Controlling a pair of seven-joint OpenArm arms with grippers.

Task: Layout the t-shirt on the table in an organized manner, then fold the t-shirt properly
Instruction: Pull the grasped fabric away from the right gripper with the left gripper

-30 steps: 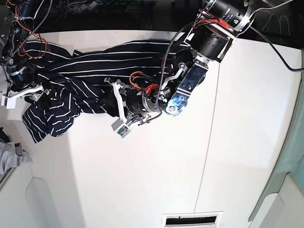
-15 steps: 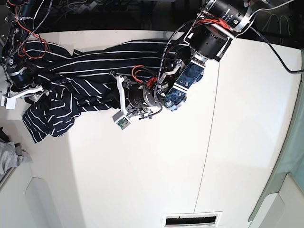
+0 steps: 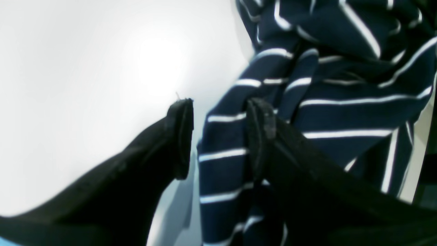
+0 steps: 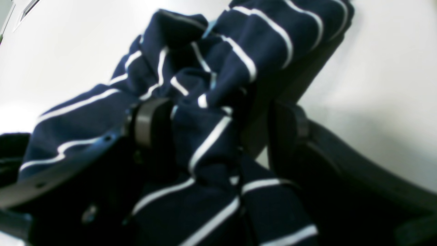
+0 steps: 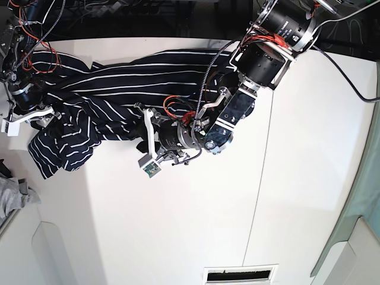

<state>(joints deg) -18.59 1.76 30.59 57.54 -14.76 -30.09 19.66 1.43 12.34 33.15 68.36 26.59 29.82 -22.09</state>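
Note:
The navy white-striped t-shirt (image 5: 119, 83) lies crumpled across the back left of the white table (image 5: 178, 225). My left gripper (image 5: 144, 144) reaches in from the upper right to the shirt's lower edge. In the left wrist view the left gripper (image 3: 220, 136) is open, and a fold of the t-shirt (image 3: 341, 112) lies between its fingers above the table (image 3: 85, 68). My right gripper (image 5: 32, 113) is at the shirt's left end. In the right wrist view the right gripper (image 4: 218, 123) stands wide open, with the bunched t-shirt (image 4: 266, 30) draped between its fingers.
A small grey cloth (image 5: 12, 193) lies at the left edge. A thin dark seam (image 5: 261, 178) runs down the table, and a vent slot (image 5: 240, 274) sits at its front edge. Cables and dark gear line the back edge.
My left gripper has shifted slightly left and forward along the shirt's lower edge, and its wrist has turned. The right arm and the shirt's left end have stayed put.

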